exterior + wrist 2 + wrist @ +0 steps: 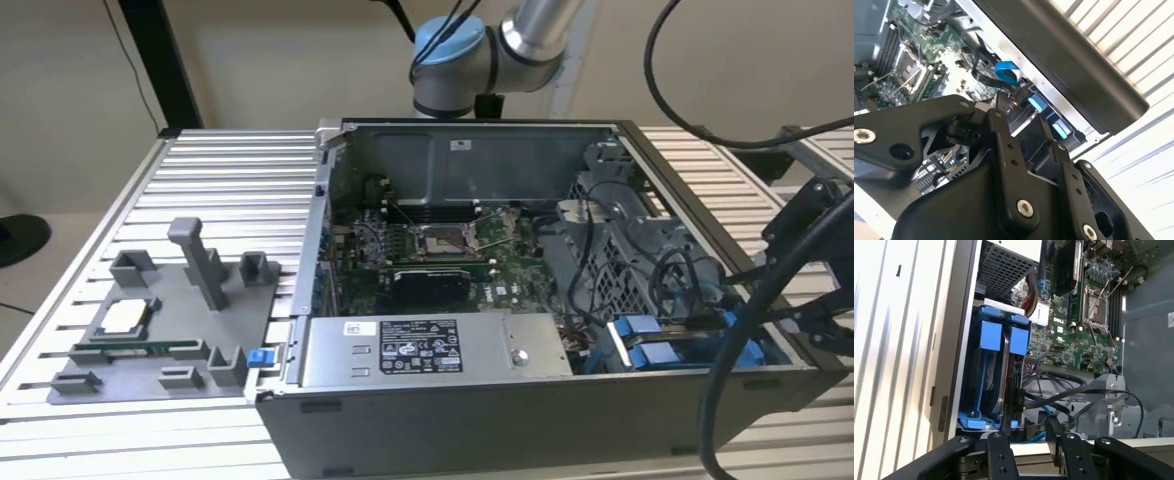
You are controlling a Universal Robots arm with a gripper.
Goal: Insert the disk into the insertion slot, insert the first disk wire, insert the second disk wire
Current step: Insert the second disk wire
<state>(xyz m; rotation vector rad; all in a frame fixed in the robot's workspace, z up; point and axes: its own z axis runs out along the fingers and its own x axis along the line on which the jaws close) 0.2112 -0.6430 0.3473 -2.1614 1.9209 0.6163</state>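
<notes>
Two blue tabs of the disk (pixel 999 375) stand in the insertion slot (pixel 970 420), tight against the case wall (pixel 961 340). Black cables (pixel 1064 390) crowd beside it. The gripper (pixel 1029 450) grips nothing.

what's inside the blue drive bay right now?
In the first wrist view the insertion slot already holds the disk, seated edge-on between the blue rails. Black cables run to its connector end. The contacts themselves are hidden by the gripper linkage and cabling.

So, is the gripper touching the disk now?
Apart. In the first wrist view the gripper sits short of the disk in its blue carrier in the insertion slot; dark cables and open space lie between.
</notes>
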